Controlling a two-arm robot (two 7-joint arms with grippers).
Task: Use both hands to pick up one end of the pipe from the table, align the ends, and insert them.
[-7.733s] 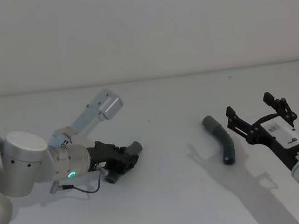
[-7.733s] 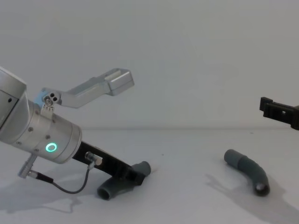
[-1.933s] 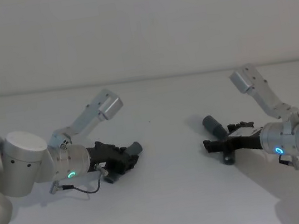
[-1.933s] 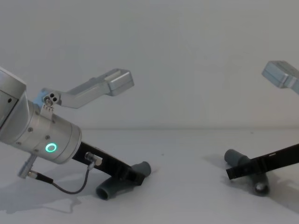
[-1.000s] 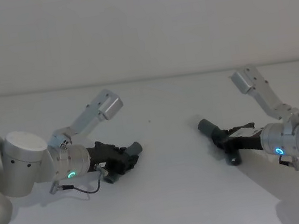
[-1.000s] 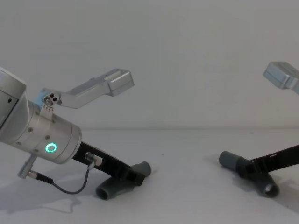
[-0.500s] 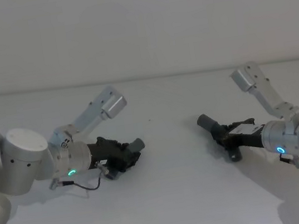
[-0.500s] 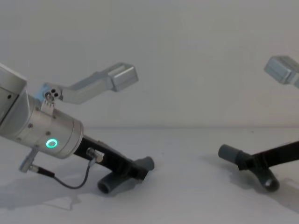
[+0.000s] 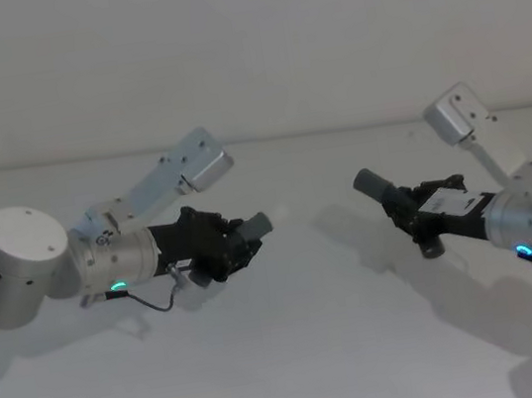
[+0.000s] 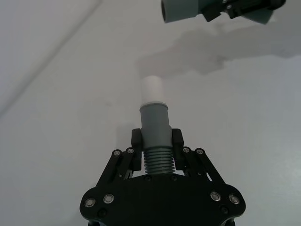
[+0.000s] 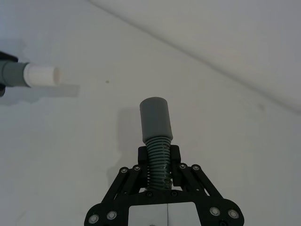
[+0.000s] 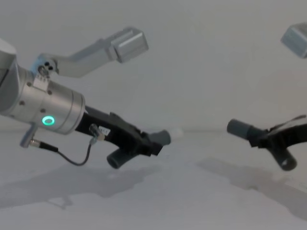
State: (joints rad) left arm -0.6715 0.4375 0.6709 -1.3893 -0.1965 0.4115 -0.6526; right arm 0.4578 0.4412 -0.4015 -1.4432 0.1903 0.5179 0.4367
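Note:
Both pipe pieces hang above the white table (image 9: 299,354), facing each other across a wide gap. My left gripper (image 9: 233,248) is shut on the ribbed part of the left piece (image 9: 255,227), whose grey collar ends in a narrower pale tip (image 10: 152,89) pointing right. In the chest view this left gripper (image 12: 149,143) holds the left piece (image 12: 163,137) with its other end (image 12: 115,160) hanging down. My right gripper (image 9: 418,221) is shut on the right piece (image 9: 374,184), its wider collar (image 11: 156,117) pointing left. From the chest, the right gripper (image 12: 263,139) and its collar (image 12: 237,128) show at the right.
Shadows of both arms fall on the bare table (image 12: 192,191). Each wrist view also catches the other arm's piece farther off: the right piece (image 10: 181,9) and the left piece (image 11: 28,74).
Both grippers have lifted their pipe pieces off the table. The left piece has moved up and to the right; the right piece has risen, its collar still pointing left.

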